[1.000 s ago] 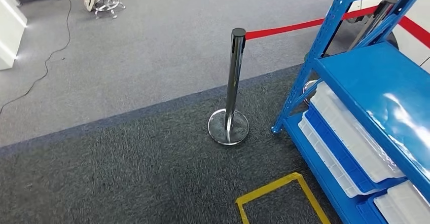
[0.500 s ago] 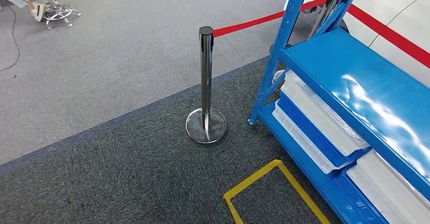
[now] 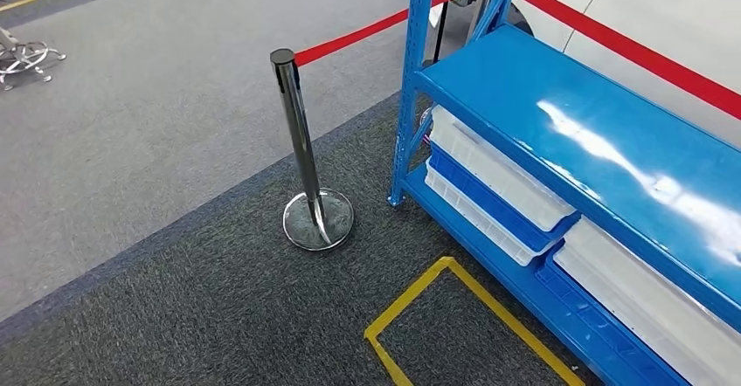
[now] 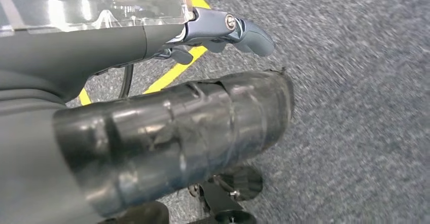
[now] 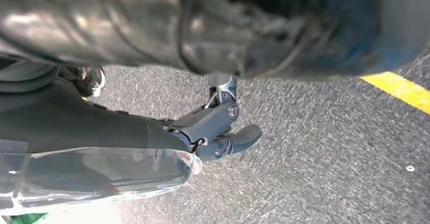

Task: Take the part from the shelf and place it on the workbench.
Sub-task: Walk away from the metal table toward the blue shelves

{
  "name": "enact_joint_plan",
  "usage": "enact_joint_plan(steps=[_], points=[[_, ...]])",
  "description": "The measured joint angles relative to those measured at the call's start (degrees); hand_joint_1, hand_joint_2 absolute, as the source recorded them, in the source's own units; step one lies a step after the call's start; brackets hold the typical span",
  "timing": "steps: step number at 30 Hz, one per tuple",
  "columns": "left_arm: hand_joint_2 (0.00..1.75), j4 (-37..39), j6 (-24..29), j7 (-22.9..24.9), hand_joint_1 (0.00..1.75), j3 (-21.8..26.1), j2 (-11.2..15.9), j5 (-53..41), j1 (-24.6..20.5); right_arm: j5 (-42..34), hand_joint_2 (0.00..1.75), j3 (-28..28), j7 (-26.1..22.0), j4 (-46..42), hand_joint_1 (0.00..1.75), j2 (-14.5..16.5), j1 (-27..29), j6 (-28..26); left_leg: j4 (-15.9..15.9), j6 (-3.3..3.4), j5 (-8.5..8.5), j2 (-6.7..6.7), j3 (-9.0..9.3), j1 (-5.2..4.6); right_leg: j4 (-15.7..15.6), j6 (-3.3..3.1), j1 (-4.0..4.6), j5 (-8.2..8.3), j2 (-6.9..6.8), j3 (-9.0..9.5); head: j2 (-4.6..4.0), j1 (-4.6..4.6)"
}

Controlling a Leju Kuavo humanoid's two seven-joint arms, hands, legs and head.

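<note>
Shelf [image 3: 577, 133], blue, now fills frame right; view has swung toward it, approach underway. Part not identifiable among white trays [image 3: 494, 172]. Left robot hand [image 4: 223, 29], right robot hand [image 5: 223, 127]: hanging, holding nothing, spread unclear.

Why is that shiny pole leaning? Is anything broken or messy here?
The shiny pole only seems tilted in the head view; its round base sits flat on the carpet, and the red belt is taut. The white bins sit neatly stacked in the blue shelf. Nothing looks broken or spilled.
</note>
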Motion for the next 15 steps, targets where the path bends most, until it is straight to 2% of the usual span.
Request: enact_joint_plan(steps=[2,3,4,5,6,7,8,9,11,13,14,15], points=[[0.00,0.0,0.0,0.1,0.00,0.0,0.0,0.0,0.2,0.0,0.00,0.0,0.0,0.0,0.00,0.0,-0.2,0.0,6.8,-0.26,-3.67,-2.71,-3.20,0.13,-0.1,-0.46,-0.04,0.18,1.21,0.03,0.00,-0.01],[0.00,0.0,0.0,0.1,0.00,0.0,0.1,0.0,0.3,0.0,0.00,0.0,-0.1,0.0,0.00,0.0,-0.3,0.1,10.6,-0.30,-5.07,-3.14,-5.05,0.12,0.0,-0.55,0.05,0.19,1.93,-0.01,0.00,-0.01],[0.00,0.0,-0.1,0.0,0.00,0.0,0.1,0.0,0.4,0.1,0.00,0.0,-0.1,0.0,0.00,0.0,-0.3,0.1,13.0,-0.28,-5.49,-3.28,-6.37,0.12,0.0,-0.60,0.14,0.17,2.71,-0.01,0.00,-0.01],[0.00,0.0,-0.1,0.0,0.00,0.0,0.1,0.0,0.5,0.1,0.00,0.0,-0.2,0.0,0.00,0.0,-0.3,0.2,13.4,-0.18,-4.71,-3.34,-6.83,0.11,0.1,-0.62,0.21,0.15,3.55,0.00,0.00,-0.01],[0.00,0.0,-0.1,-0.1,0.00,0.0,0.2,0.1,0.5,0.2,0.00,0.0,-0.2,0.0,0.00,0.0,-0.3,0.2,11.6,0.01,-2.87,-3.50,-6.32,0.11,0.3,-0.62,0.25,0.11,4.41,0.02,-0.01,0.00],[0.00,0.0,-0.1,-0.2,0.00,0.0,0.2,0.1,0.5,0.3,0.00,0.0,-0.2,0.0,0.00,0.0,-0.3,0.3,8.2,0.27,-0.45,-4.07,-5.07,0.10,0.4,-0.57,0.26,0.05,5.24,0.01,-0.01,-0.01],[0.00,0.0,-0.1,-0.2,0.00,0.1,0.3,0.1,0.4,0.5,0.00,0.0,-0.2,0.1,0.00,0.1,-0.3,0.3,4.5,0.59,1.49,-5.43,-3.65,0.10,0.6,-0.47,0.27,-0.03,5.99,-0.07,-0.01,0.02],[0.00,0.0,-0.1,-0.2,0.00,0.1,0.4,0.1,0.4,0.6,0.00,0.0,-0.2,0.1,0.00,0.1,-0.3,0.4,1.3,0.82,2.72,-6.70,-2.42,0.13,0.9,-0.27,0.27,-0.11,6.71,-0.26,-0.01,0.01],[0.00,0.0,-0.1,-0.2,0.00,0.1,0.5,0.1,0.4,0.7,0.00,0.0,-0.2,0.2,0.00,0.2,-0.4,0.6,-1.4,1.08,3.08,-8.27,-1.38,0.01,1.1,0.38,0.06,-0.05,7.86,-0.78,0.01,0.02],[0.00,0.0,-0.1,-0.1,0.00,0.2,0.5,0.1,0.3,0.8,0.00,0.0,-0.2,0.3,0.00,0.2,-0.2,0.8,-2.0,1.43,3.33,-7.17,-1.12,0.04,1.1,1.17,-0.20,0.14,8.75,-1.11,0.00,0.00],[0.00,0.0,-0.1,-0.1,0.00,0.2,0.5,0.1,0.3,0.8,0.00,0.0,-0.2,0.4,0.00,0.2,-0.1,0.8,-2.4,1.75,3.56,-6.50,-0.94,0.16,1.5,1.47,-0.11,-0.14,8.08,-1.32,-0.01,0.02],[0.00,0.0,-0.1,-0.1,0.00,0.2,0.5,0.1,0.3,0.8,0.00,0.0,-0.2,0.4,0.00,0.2,-0.1,0.8,-2.9,2.14,3.81,-5.73,-0.76,0.30,2.7,1.71,0.00,-1.03,6.74,-1.96,-0.01,0.09]])
